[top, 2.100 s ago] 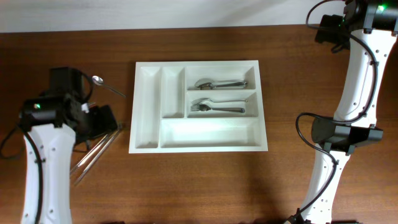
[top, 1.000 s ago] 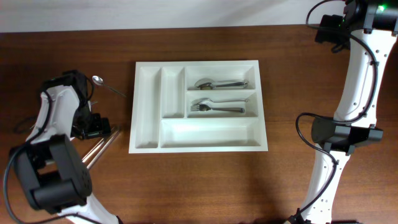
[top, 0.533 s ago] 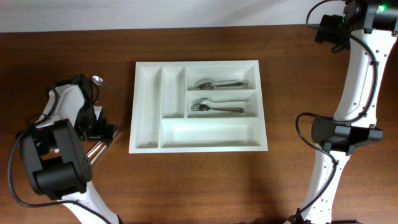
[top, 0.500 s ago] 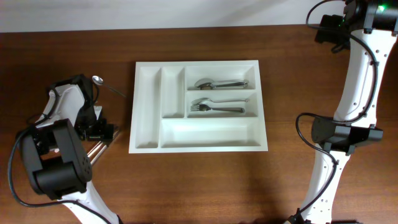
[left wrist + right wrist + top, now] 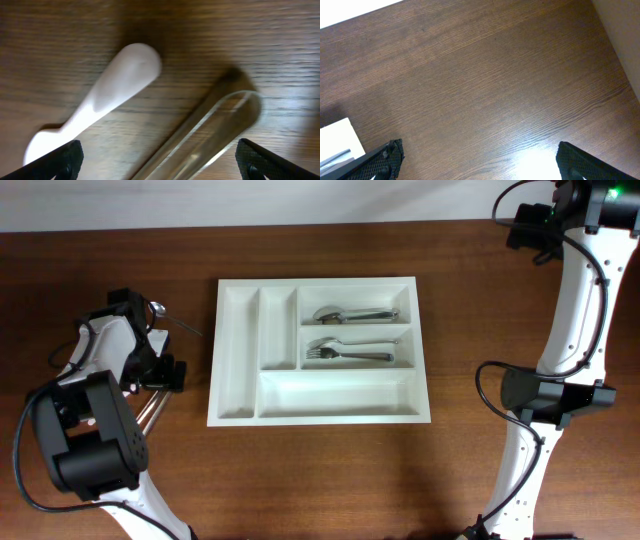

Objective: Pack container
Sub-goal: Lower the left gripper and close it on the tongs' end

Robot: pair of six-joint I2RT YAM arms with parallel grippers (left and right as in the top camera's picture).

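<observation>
The container (image 5: 340,392), a white five-compartment tray, lies flat at the middle of the table. Its upper wide compartment holds a metal spoon (image 5: 355,313) and the one below it a fork (image 5: 350,353). The long bottom compartment and the two narrow ones look empty.

The left gripper (image 5: 160,160) hangs low just left of the container with its jaws spread wide and nothing between them. Beneath it a white plastic handle (image 5: 115,85) and a shiny metal one (image 5: 210,130) lie side by side on the wood. Another metal spoon (image 5: 160,310) lies left of the container's upper corner.

The right gripper (image 5: 480,160) is well off to the container's right, jaws equally wide and empty.

The tray looks stiff, smooth and probably light (a nudge could slide it across the wood), so loads should come down from above, clear of its walls. If it must be steadied, the outer rim is the likely hold. The thin pieces lie flat and look slippery; pinching across a handle seems best.
</observation>
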